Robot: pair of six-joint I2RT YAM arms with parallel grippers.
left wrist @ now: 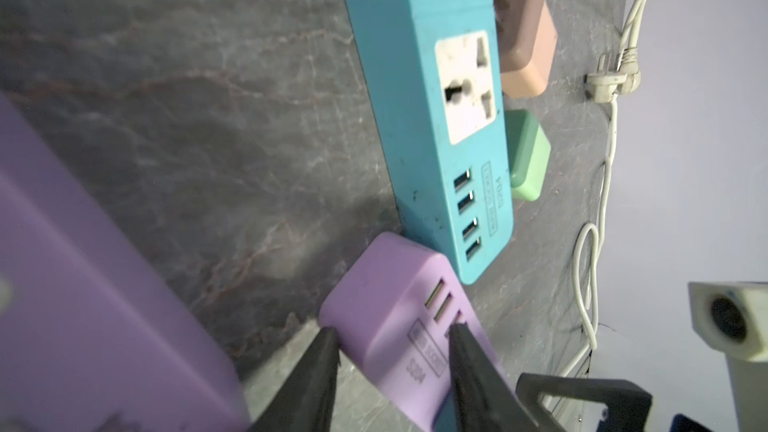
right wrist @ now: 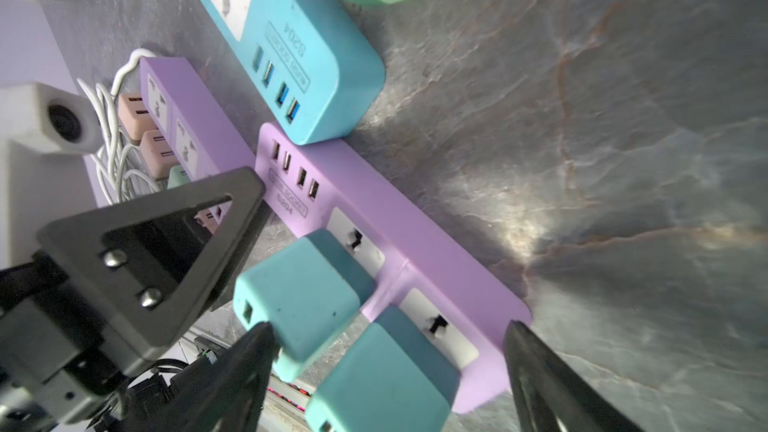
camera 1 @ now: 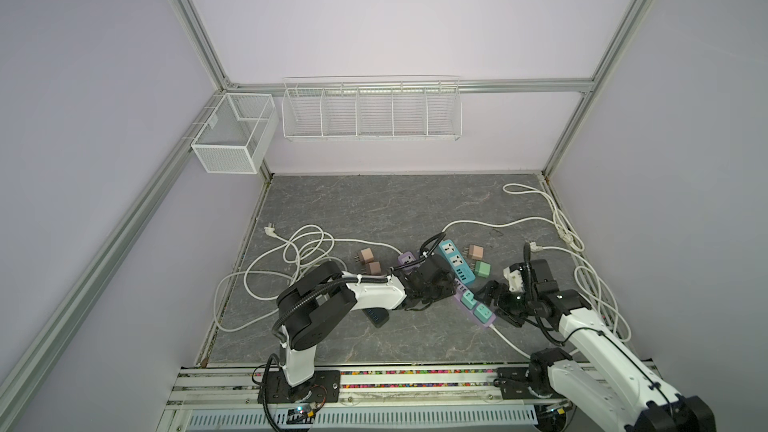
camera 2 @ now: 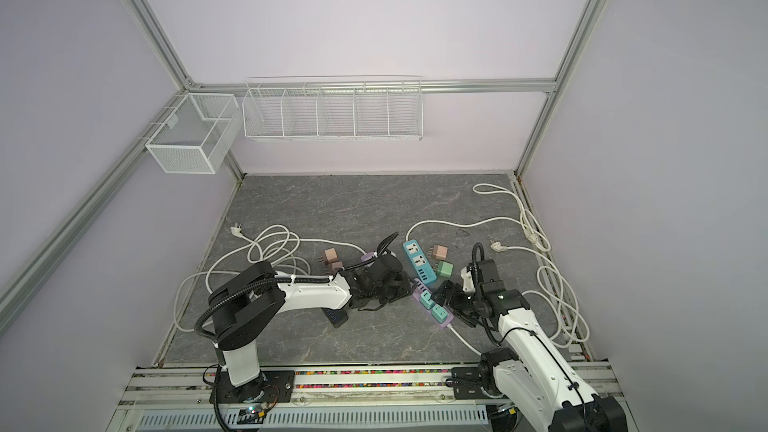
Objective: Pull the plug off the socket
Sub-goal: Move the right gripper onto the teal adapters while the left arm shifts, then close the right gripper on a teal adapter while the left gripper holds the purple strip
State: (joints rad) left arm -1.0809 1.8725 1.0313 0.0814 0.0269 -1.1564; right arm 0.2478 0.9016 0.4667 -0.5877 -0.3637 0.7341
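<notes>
Purple socket strip holds two teal plugs; wire rack on wall.

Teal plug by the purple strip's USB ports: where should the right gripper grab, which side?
Take the teal plug by its blocky body from above, probably closing across the purple strip: it stands upright, and the second teal plug crowds it lengthwise.

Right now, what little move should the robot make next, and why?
Probably close the right gripper on the teal plug between its open jaws: that plug sits in the purple strip, and the left gripper pinches the strip's end to hold it down.
</notes>
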